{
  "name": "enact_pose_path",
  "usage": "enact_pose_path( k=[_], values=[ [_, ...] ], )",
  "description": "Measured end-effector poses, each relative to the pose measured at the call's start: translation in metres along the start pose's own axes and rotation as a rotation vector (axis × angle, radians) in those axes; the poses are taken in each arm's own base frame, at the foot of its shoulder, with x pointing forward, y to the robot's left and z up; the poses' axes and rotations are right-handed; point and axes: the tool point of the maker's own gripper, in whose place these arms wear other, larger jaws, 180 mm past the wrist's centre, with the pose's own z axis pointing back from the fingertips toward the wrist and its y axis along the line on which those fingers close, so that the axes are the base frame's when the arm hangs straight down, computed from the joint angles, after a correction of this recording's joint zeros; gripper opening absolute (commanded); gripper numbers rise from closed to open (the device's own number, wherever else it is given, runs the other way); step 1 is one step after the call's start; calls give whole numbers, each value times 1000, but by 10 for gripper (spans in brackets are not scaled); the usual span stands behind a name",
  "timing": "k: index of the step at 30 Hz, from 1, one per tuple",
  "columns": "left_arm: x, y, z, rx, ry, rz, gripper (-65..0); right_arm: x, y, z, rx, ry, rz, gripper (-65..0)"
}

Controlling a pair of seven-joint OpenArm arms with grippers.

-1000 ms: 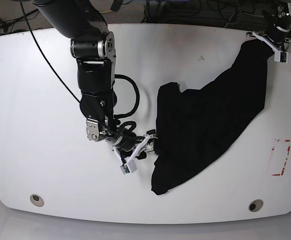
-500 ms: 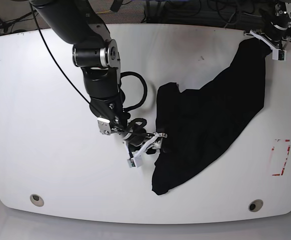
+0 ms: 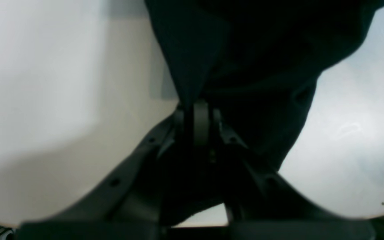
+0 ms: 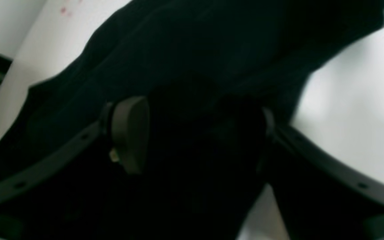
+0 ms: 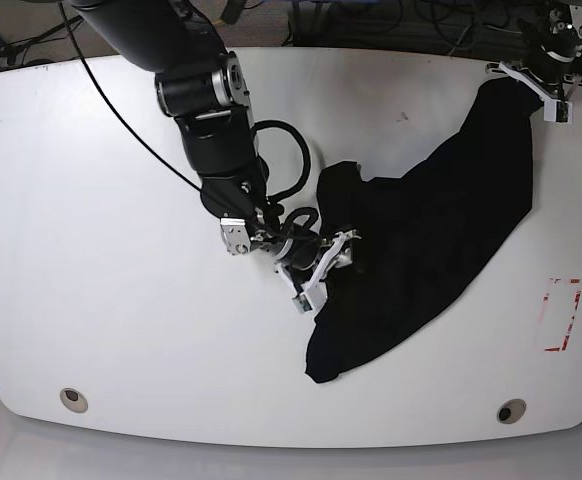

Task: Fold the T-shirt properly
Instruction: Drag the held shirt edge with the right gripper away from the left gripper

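White desk [image 5: 91, 250] fills the base view, rounded corners, two round grommets near the front edge: one front left [image 5: 72, 399], one front right [image 5: 511, 411]. Red outlined rectangle mark [image 5: 561, 315] near the desk's right edge. Small dark speck [image 5: 404, 116] on the desk toward the back. Cables and dark clutter beyond the back edge.

T-shirt [image 5: 431, 240] is black, crumpled, stretched in a diagonal band from the back right corner down toward the front centre; one end lifted at the back right, the rest lying on the desk. No print or lettering can be made out.

Right arm [image 5: 206, 120] comes in from the top left, big black links, black cable looping beside the wrist, forearm angled down toward the shirt's left edge. Right claw [image 5: 333, 262] is low at that edge, white fingers spread, standing apart; the right wrist view shows black cloth bunched between the jaws [image 4: 192, 160], one grey pad [image 4: 130, 133] visible left of the cloth, other side dark. Cannot tell if it grips yet.

Left claw [image 5: 541, 85] at the back right corner, jaws pinched together on the shirt's upper end; the left wrist view shows cloth [image 3: 245, 50] rising from the closed fingertips [image 3: 201, 121].
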Motion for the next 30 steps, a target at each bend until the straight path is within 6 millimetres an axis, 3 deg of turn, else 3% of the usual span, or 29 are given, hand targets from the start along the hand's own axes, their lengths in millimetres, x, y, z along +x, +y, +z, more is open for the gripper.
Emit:
enact_pose_path(
  k=[5, 11, 18, 22, 25, 30],
  values=[
    [0, 0, 0, 1, 1, -2, -650, -10, 3, 6, -3, 1, 14, -640],
    [6, 1, -3, 0, -13, -6, -650, -20, 3, 22, -20, 46, 56, -650],
    [9, 5, -9, 30, 3, -101, -650, -33, -5, 77, -96, 74, 183, -650],
    [8, -5, -18, 14, 19, -136, -650, -40, 3, 97, -118, 105, 229, -650],
    [11, -9, -21, 8, 4, -143, -650, -40, 13, 109, -118, 89, 253, -585],
    [9, -16, -24, -11, 11, -156, -650, -53, 3, 119, -149, 126, 228, -325]
  ],
)
